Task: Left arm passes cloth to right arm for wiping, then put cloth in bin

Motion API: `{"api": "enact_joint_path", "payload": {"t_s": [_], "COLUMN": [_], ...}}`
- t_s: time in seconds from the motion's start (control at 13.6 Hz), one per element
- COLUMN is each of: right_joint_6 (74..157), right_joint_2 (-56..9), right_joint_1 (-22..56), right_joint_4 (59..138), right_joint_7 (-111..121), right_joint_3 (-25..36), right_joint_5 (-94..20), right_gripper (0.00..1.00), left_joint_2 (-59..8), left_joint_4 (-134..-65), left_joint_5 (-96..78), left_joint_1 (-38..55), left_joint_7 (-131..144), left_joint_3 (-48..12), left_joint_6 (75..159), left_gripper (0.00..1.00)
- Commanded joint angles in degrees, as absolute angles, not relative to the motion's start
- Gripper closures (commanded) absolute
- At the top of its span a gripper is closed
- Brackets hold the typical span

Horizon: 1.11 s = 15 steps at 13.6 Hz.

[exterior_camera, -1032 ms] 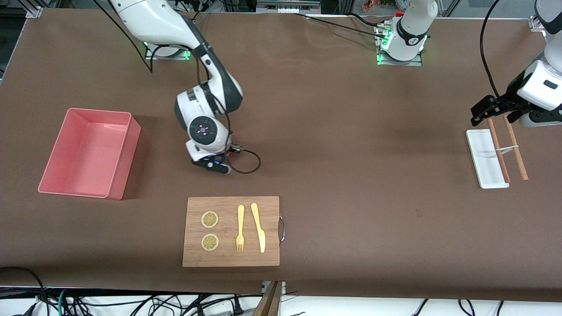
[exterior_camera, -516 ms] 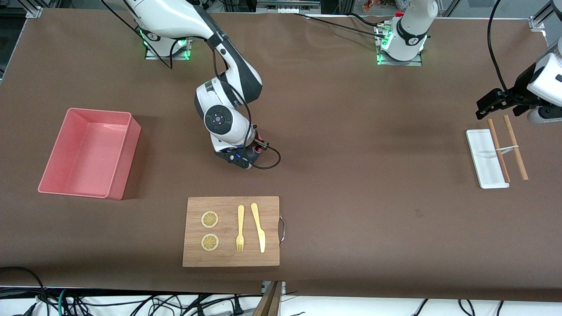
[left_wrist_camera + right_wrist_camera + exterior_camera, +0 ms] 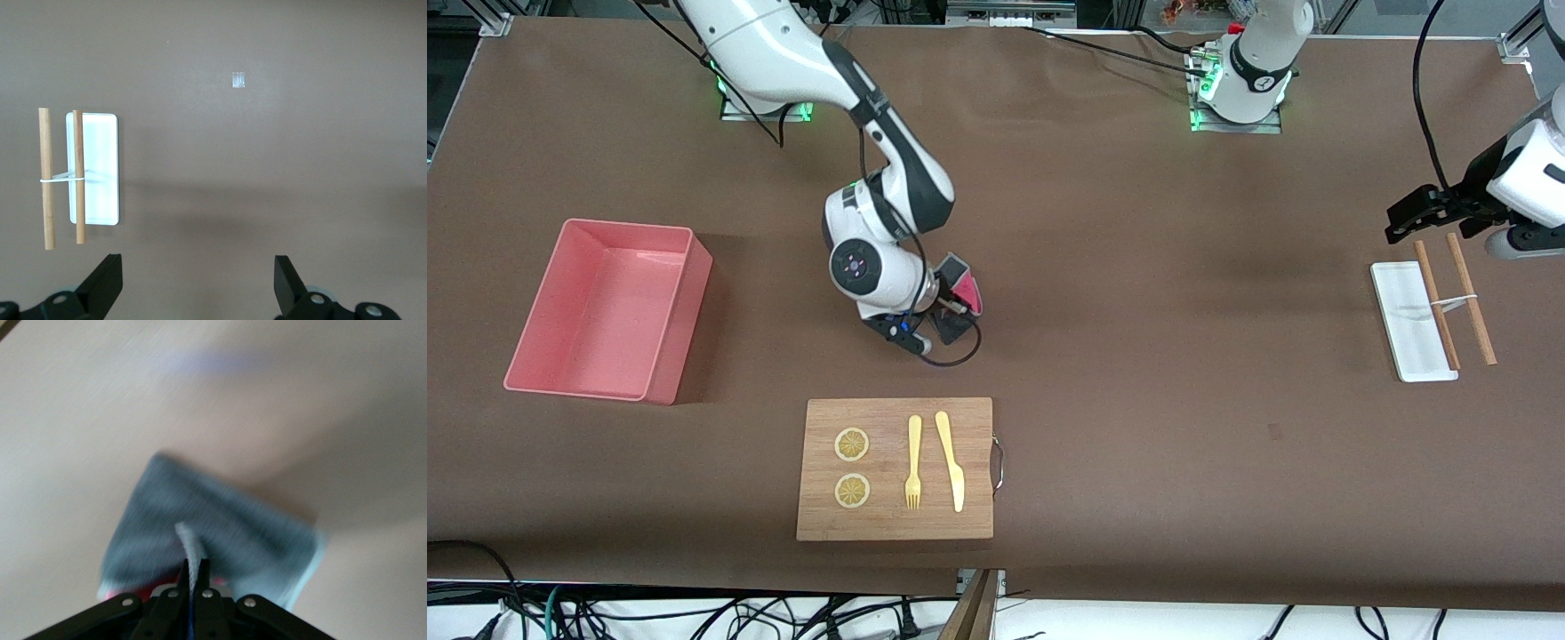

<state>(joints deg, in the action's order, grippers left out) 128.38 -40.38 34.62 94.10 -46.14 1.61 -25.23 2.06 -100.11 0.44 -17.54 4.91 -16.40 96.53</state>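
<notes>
Cloth first: the small folded cloth (image 3: 963, 291), dark grey on one face and magenta-red on the other, hangs pinched in the right gripper (image 3: 951, 311) over bare brown bench (image 3: 1138, 356), above the stretch between the wooden board and the robots' bases. In the right wrist view the grey face (image 3: 207, 533) spreads out below the gripper, a strip of magenta showing at the edge near the fingers, which are pressed together on a raised fold of the fabric. No writing or label can be read on anything.

The right arm comes from its base and bends sharply at the elbow, wrist turned down and sideways, a black cable looping under it.

The large rectangular pink plastic bin (image 3: 667, 311) with tall flared walls stands toward the right arm's end of the bench, well apart from the cloth. The rectangular wooden cutting board (image 3: 978, 516) with a metal handle lies nearer the front camera than the cloth; on it are two yellow citrus slices (image 3: 852, 444), a yellow fork (image 3: 913, 462) and a yellow knife (image 3: 950, 460).

The left gripper (image 3: 1432, 218) hovers with fingers (image 3: 103, 287) spread wide and holding nothing, over the bench at the left arm's end, just beside the small flat white tray (image 3: 1405, 329). Two brown wooden sticks (image 3: 1458, 298) joined by a white band lie partly across that tray.
</notes>
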Motion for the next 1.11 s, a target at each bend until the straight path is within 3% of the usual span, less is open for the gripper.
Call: {"api": "enact_joint_path", "payload": {"t_s": [0.0, 0.29, 0.59, 0.81, 1.03], "right_joint_6": [125.09, 112.96, 109.78, 104.96, 93.65], "right_joint_2": [-41.05, -40.43, -39.47, -34.56, -29.46], "right_joint_1": [28.32, 22.16, 20.83, 20.92, 21.01], "right_joint_4": [94.13, 93.78, 93.60, 92.73, 87.65], "right_joint_7": [-36.43, -19.81, -5.92, -5.53, -5.45], "right_joint_3": [1.14, 6.84, 13.61, 14.59, 17.74], "right_joint_5": [-26.02, -15.59, -14.68, -14.77, -14.24], "right_gripper": [1.00, 1.00, 1.00, 1.00, 1.00], "left_joint_2": [0.70, 0.27, -0.17, -0.61, -1.40], "left_joint_4": [-97.21, -97.03, -96.68, -95.89, -95.63], "left_joint_5": [2.29, 2.29, 2.20, 2.20, 1.85], "left_joint_1": [-17.49, -17.49, -17.40, -17.40, -17.32], "left_joint_7": [4.04, 4.13, 4.48, 4.48, 4.48], "left_joint_3": [-16.52, -16.52, -16.52, -16.52, -16.61], "left_joint_6": [95.19, 95.10, 95.10, 95.10, 95.19], "left_gripper": [0.00, 0.00, 0.00, 0.00, 0.00]}}
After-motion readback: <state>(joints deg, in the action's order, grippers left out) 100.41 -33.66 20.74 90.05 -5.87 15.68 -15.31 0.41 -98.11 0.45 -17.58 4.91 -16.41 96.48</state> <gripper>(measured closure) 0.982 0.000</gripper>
